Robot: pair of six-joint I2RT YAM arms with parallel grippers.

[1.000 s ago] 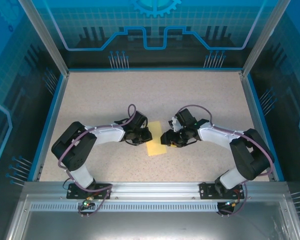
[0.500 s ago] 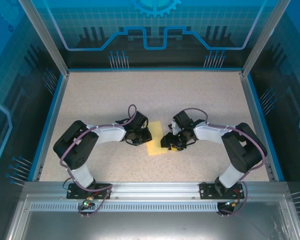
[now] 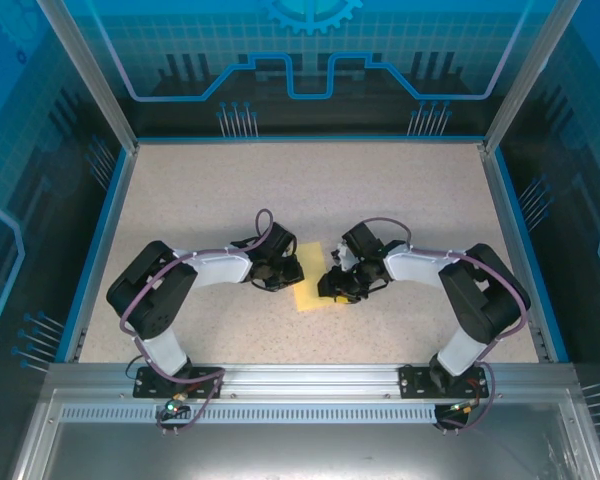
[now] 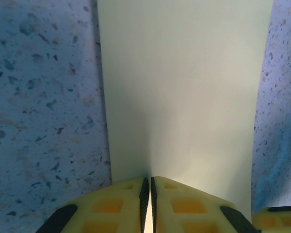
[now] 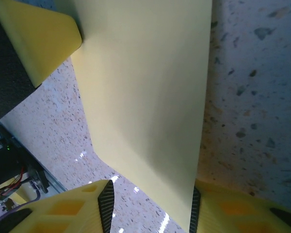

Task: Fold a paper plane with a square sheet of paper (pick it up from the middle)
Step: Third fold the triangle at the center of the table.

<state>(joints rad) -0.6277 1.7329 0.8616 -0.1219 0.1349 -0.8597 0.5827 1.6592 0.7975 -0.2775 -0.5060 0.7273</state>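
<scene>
Tearing threatened the thin yellow paper sheet (image 3: 311, 297) if the spread right gripper (image 5: 150, 194) tugged against the left gripper (image 4: 148, 181) pinching its opposite edge.

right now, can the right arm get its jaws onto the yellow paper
Probably yes: the right arm has its jaws open either side of the paper at one edge, nothing in the way. The left arm has its jaws shut on the opposite edge, which should steady it.

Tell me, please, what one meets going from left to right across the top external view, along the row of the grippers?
left gripper → square sheet of paper → right gripper
</scene>
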